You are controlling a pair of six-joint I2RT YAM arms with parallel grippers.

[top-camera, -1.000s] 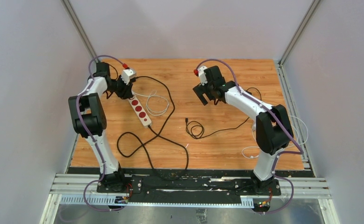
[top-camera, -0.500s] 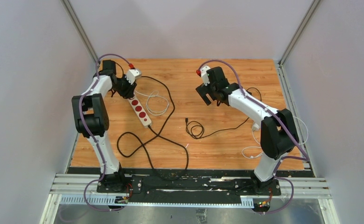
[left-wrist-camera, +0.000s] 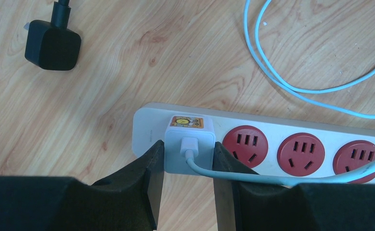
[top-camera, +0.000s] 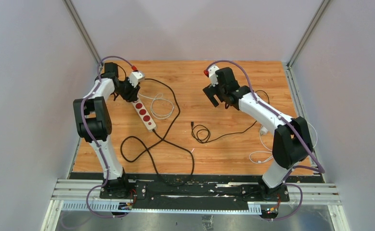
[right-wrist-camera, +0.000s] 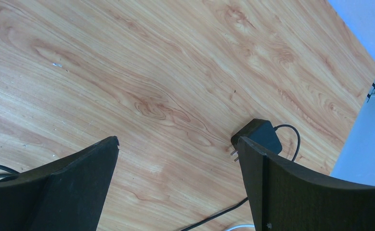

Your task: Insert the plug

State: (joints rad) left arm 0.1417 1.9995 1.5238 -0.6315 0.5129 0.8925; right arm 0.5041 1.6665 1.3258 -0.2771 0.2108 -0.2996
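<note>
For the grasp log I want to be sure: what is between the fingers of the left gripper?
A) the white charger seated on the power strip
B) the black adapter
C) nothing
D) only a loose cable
A: in the left wrist view the left gripper presses both sides of the white charger, which is seated at the end of the power strip.

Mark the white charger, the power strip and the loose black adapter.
white charger (left-wrist-camera: pixel 202 148): left wrist view, its front face.
power strip (left-wrist-camera: pixel 148 126): left wrist view, bare white end.
black adapter (left-wrist-camera: pixel 50 45): left wrist view, middle of body.
</note>
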